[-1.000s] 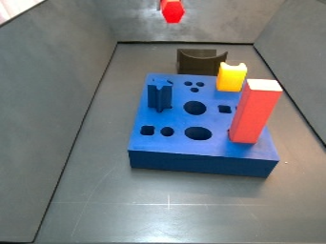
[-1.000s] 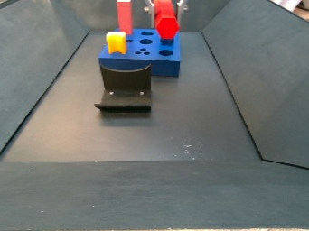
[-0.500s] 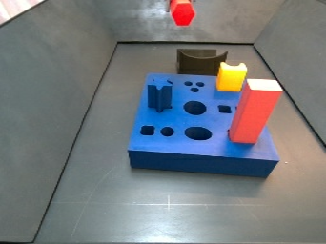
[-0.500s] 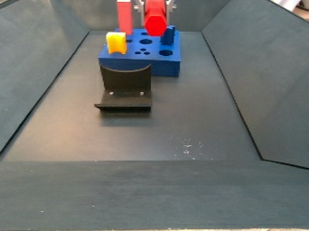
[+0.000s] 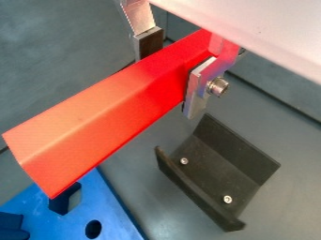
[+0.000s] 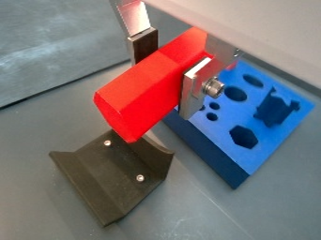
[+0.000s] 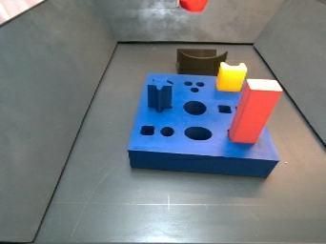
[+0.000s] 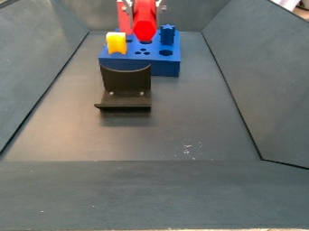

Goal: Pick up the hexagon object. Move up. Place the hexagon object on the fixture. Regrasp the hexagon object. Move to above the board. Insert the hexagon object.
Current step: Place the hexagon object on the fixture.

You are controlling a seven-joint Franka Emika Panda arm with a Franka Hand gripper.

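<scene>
Fingers (image 5: 201, 86) clamped on the hexagon object (image 5: 113, 117), one silver plate on each side; gripper (image 6: 170, 67) holds it in the air above the fixture (image 6: 113, 173), rod lying level; board (image 6: 257, 122) just beside the fixture; in a side view the rod (image 8: 144, 20) hangs high near the board (image 8: 145, 56); yellow block (image 7: 232, 75) and red-orange block (image 7: 256, 111) stand in the board.

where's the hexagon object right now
The hexagon object is held in the tool, off the floor, lying level between its fingers; both wrist views show it above the fixture, beside the board.
</scene>
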